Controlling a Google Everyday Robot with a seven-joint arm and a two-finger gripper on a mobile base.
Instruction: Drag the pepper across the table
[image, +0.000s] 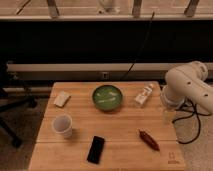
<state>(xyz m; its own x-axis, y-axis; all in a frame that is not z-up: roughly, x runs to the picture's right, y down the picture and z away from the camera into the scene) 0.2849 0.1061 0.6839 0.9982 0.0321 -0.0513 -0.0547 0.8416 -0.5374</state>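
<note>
Closest to the camera lies a flat black phone (96, 149) on the light wooden surface (115, 127), near the front edge and a little left of the middle. Beyond it to the left stands a pale cup (62, 125), upright with its mouth open; what it holds cannot be told. Farther back, about midway across, sits a green bowl (107, 97) with a pale greenish mass in its hollow, too indistinct to name. To the right of the bowl a small pale bottle (144, 94) rests at a slant, and its contents cannot be made out. A whitish block (62, 98) lies at the far left, apart from the bowl. The pepper (149, 140), slender and dark red, lies on the front right part of the surface, slanting from upper left to lower right, right of the phone and just behind the small dark logo mark (172, 156) at the corner. The white robot arm (190, 85) reaches in from the right, and its claw (168, 115) hangs over the right edge of the surface. Whether the claw is spread or pressed together cannot be told. The pepper lies in front of the claw and slightly to its left in the picture, near it but apart.
</note>
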